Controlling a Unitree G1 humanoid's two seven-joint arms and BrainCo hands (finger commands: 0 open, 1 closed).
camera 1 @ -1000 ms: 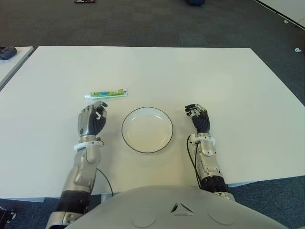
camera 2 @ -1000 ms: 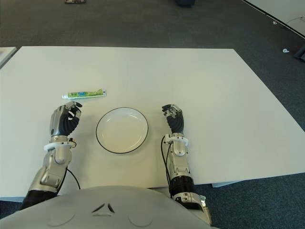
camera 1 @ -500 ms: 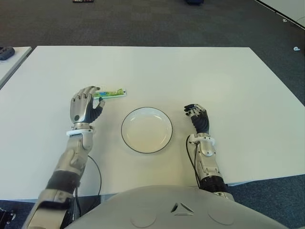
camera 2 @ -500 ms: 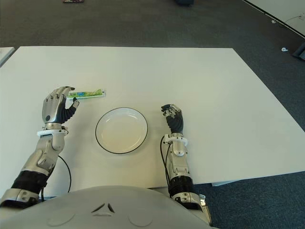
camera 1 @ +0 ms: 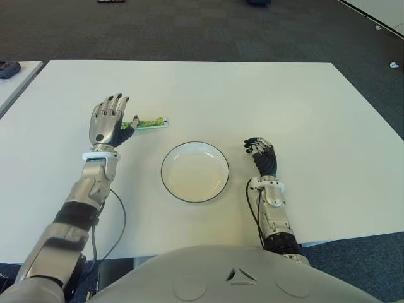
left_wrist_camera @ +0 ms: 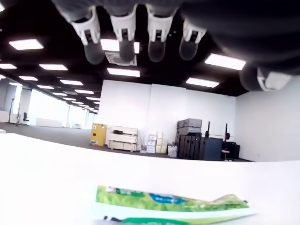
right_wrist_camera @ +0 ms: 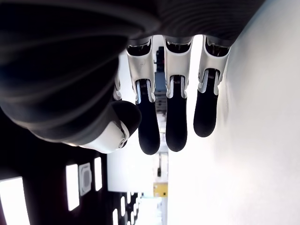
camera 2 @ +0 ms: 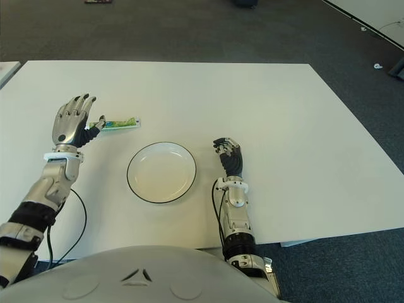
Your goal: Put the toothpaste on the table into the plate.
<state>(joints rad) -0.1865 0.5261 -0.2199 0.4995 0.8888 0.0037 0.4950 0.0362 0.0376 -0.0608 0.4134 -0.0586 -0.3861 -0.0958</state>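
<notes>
From the head camera, the toothpaste (camera 1: 148, 123) lies on the table (camera 1: 265, 101) beyond and left of the plate (camera 1: 194, 171). The left hand (camera 1: 107, 122) hovers over its left end, fingers spread, empty. The right hand (camera 1: 262, 155) shows right of the plate, loosely curled, empty. The left wrist view shows the tube under splayed fingers (left_wrist_camera: 123, 33).

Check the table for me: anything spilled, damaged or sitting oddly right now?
Nothing stands out. The toothpaste lies flat on the table, intact, just beyond the plate, which is empty and level. The left hand is open over the tube's end; the right hand sits right of the plate.
</notes>
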